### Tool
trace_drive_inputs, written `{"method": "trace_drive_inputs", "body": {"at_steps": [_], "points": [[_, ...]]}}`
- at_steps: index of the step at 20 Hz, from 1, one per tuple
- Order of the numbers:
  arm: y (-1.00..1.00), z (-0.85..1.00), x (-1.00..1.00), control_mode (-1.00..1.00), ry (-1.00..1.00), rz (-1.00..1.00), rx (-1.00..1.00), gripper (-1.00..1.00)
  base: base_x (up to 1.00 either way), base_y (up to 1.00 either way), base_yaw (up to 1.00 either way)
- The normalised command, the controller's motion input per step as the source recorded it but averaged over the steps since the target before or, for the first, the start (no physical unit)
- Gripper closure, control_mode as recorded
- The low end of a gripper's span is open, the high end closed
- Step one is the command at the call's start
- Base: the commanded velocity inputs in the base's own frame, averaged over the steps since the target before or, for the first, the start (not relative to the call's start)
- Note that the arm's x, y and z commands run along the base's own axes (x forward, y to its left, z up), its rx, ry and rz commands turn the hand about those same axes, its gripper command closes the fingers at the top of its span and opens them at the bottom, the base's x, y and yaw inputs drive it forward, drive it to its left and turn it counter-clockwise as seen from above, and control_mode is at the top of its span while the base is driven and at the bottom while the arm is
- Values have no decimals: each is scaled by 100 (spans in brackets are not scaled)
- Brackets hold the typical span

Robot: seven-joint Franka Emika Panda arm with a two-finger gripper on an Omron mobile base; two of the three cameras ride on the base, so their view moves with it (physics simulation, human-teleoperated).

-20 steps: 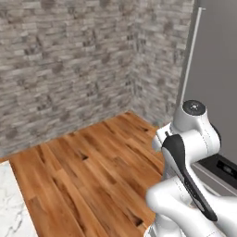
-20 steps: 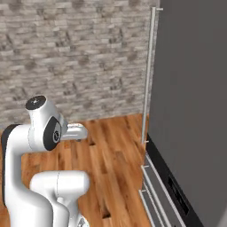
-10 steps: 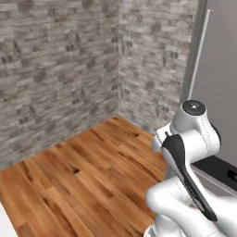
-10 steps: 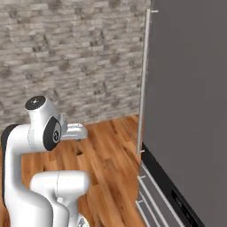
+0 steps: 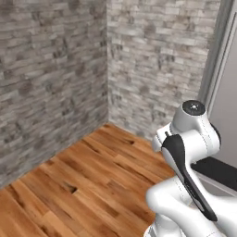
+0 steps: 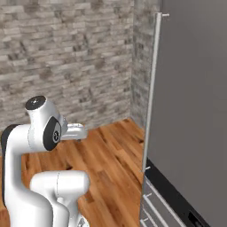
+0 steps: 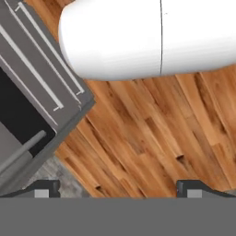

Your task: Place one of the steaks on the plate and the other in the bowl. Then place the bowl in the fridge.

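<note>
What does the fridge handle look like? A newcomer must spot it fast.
Start at the tall grey fridge filling the right side. On its left edge runs the handle, a long thin pale vertical bar. The short drawer pulls below lie horizontal.

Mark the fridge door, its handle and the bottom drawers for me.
Tall grey brushed-metal fridge (image 6: 195, 111), right base view, middle of the door face.
Long thin vertical handle (image 6: 151, 88), right base view, mid-length of the bar.
Grey bottom drawers (image 7: 44, 69), hand view, on a drawer front.

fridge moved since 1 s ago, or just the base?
No. The fridge keeps its place against the brick wall; both shift in the right base view, so the camera moved.
</note>
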Motion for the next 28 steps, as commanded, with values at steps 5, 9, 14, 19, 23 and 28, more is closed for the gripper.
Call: {"method": "trace_drive_inputs", "body": {"at_steps": [5, 9, 14, 19, 23, 28], "points": [[0, 0, 0, 100, 0, 0, 0, -100, 57, 33, -28], [0, 0, 0, 100, 0, 0, 0, -100, 39, 31, -31], [0, 0, 0, 100, 0, 0, 0, -100, 21, 30, -35], [0, 0, 0, 100, 0, 0, 0, -100, 14, 37, -37], [0, 0, 0, 100, 0, 0, 0, -100, 12, 36, -36], [0, 0, 0, 100, 0, 0, 0, -100, 1, 41, -36]]}}
